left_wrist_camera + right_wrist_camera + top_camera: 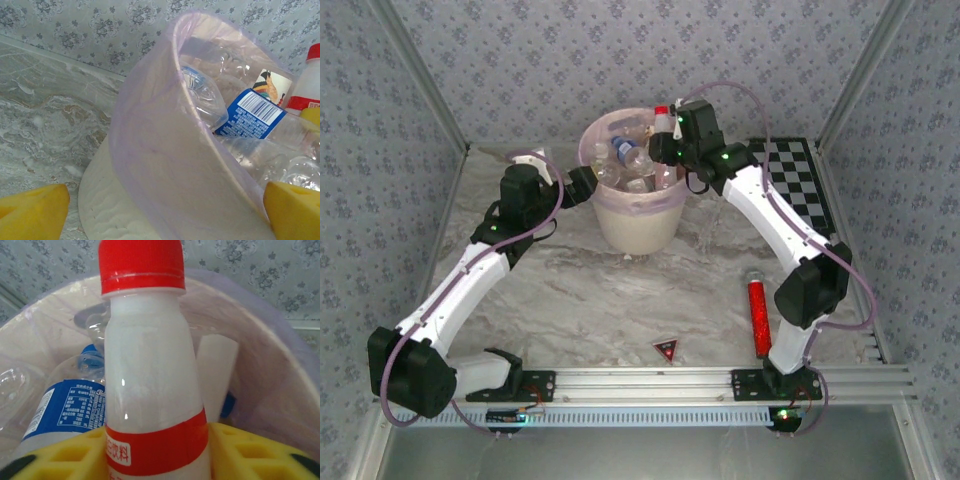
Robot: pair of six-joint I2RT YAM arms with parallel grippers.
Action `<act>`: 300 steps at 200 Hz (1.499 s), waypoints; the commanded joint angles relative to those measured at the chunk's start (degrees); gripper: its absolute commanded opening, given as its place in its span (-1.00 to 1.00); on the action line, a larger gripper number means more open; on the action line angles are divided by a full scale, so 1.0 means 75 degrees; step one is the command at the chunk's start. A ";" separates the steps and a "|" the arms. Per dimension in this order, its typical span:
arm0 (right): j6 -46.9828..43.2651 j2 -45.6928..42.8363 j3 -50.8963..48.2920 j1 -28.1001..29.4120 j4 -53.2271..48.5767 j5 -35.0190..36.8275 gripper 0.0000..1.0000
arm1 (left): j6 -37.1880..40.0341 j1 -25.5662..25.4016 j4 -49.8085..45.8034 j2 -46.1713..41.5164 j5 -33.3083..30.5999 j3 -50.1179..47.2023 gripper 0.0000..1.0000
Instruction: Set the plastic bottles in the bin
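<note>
The marbled table (570, 290) carries the bin (635, 225) at its far middle, lined with a pale pink bag and heaped nearly to the rim with plastic bottles (625, 165); no bottle lies on the bare tabletop, so I judge this one to be among the last. The left gripper (582, 186) hangs just beside the bin's left wall, its yellow fingers (32, 212) spread wide with nothing held. The right gripper (670, 142) sits over the bin's right rim, pinching a white bottle (150, 390) upright at its red label band, a yellow finger against each side.

The step in hand is the drop. In the right wrist view the bottle stands inside the rim line, above a blue-labelled bottle (70, 407); yet the heap is high and the spot is close to the edge. Doing it well likely means carrying the bottle a touch nearer the centre, lowering it, then parting the jaws cleanly; that way it settles on the pile rather than rolling off over the rim, red cap (141, 262) first.
</note>
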 commanded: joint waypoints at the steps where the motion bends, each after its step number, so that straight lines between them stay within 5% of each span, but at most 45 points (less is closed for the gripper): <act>1: 0.0265 -0.0331 -0.0030 0.0091 -0.1233 -0.0241 0.32 | 0.0097 0.0034 -0.0039 0.0008 0.0113 -0.0072 0.98; 27: -0.0093 -0.0761 0.0546 0.0066 -0.1542 -0.0035 0.72 | 0.0158 0.0039 -0.0084 0.0043 0.0104 -0.0018 0.98; 66: -0.0606 -0.0493 0.1892 -0.0129 -0.2094 0.0503 0.78 | 0.0128 0.0043 -0.0001 0.0103 0.0113 -0.0030 0.98; 95: -0.0793 0.0174 0.2813 -0.0325 -0.2445 0.0853 0.60 | 0.0122 0.0033 -0.0047 0.0081 0.0113 -0.0027 0.98; 140: -0.0896 0.1046 0.3238 -0.0381 -0.2827 0.1108 -0.04 | 0.0161 0.0040 -0.0130 -0.0017 0.0054 -0.0049 0.98; 190: -0.0413 0.1060 0.2384 -0.0451 -0.2554 -0.0015 -0.13 | 0.0122 0.0036 -0.0083 0.0113 0.0124 -0.0040 0.98; 233: -0.0446 0.0742 0.2838 -0.0627 -0.2560 -0.0168 -0.10 | 0.0177 0.0033 -0.0130 0.0121 0.0196 0.0122 0.98; 268: -0.0510 0.0180 0.2742 -0.0951 -0.2541 -0.0238 0.24 | 0.0524 0.0037 -0.0391 0.0080 0.0099 0.0457 0.98; 300: -0.0693 -0.0787 0.1586 -0.1443 -0.1870 -0.0156 0.36 | 0.1194 0.0056 -0.1035 -0.0194 -0.0301 0.0922 0.98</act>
